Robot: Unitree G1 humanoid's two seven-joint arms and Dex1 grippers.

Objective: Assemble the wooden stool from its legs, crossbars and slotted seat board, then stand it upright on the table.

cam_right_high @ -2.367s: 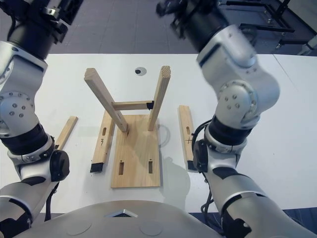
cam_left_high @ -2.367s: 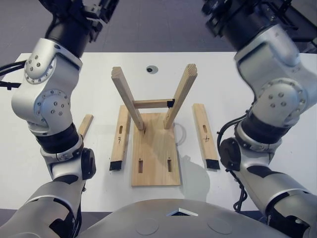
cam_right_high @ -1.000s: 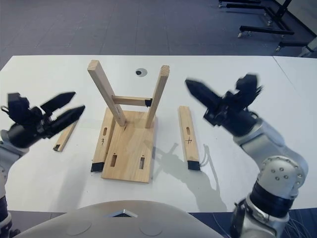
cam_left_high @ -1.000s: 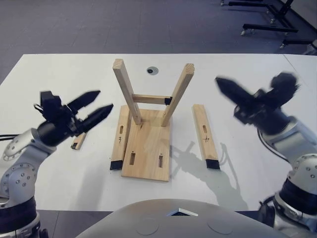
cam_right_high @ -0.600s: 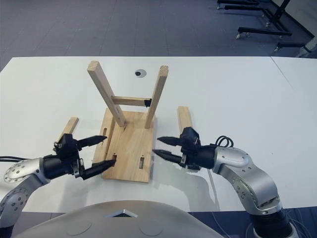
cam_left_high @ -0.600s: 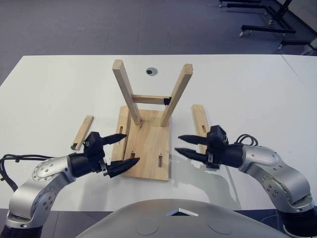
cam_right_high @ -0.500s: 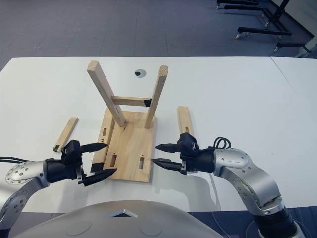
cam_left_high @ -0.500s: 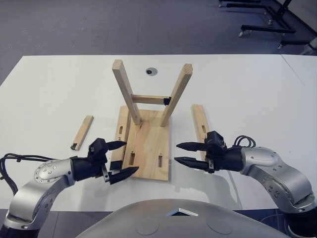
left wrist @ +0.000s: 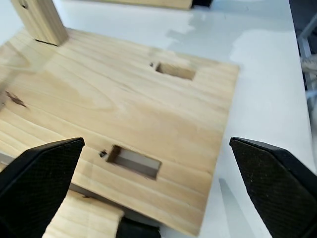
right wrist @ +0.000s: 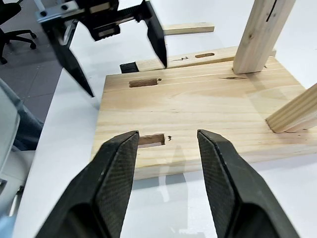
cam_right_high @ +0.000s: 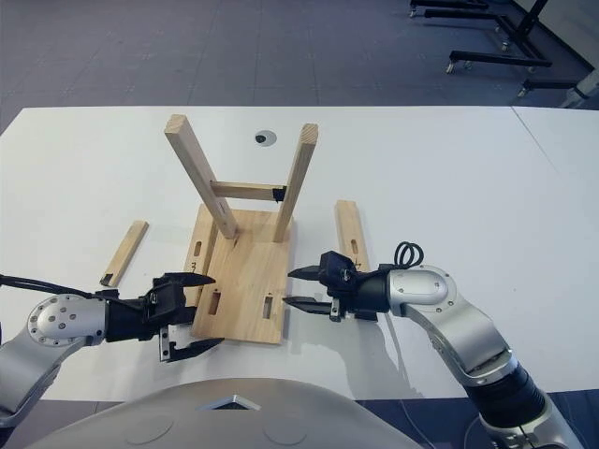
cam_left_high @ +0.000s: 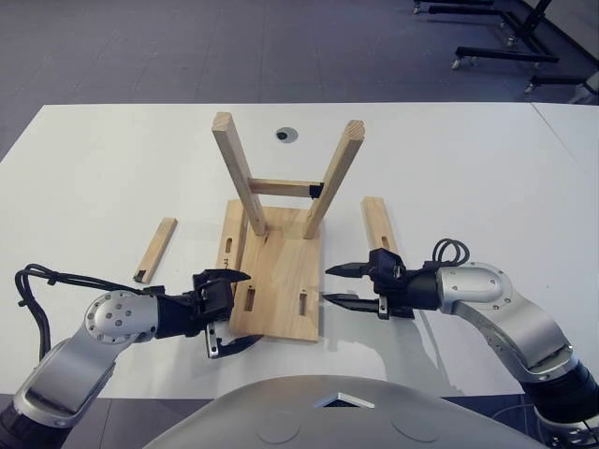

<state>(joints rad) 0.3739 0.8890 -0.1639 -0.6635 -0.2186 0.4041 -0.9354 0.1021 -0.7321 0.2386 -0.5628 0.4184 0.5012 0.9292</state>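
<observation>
Wooden seat board [cam_left_high: 281,271] edge, right claw [cam_left_high: 326,284] — seemingly beside

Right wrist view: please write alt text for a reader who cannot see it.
The open right gripper hovers at the edge of the seat board, framing an empty slot. Two legs stand in the board; the open left gripper is at the opposite side.

Table [cam_left_high: 487,168] w/ seat board [cam_left_high: 281,276], legs [cam_left_high: 377,224], crossbar [cam_left_high: 156,248]
</observation>
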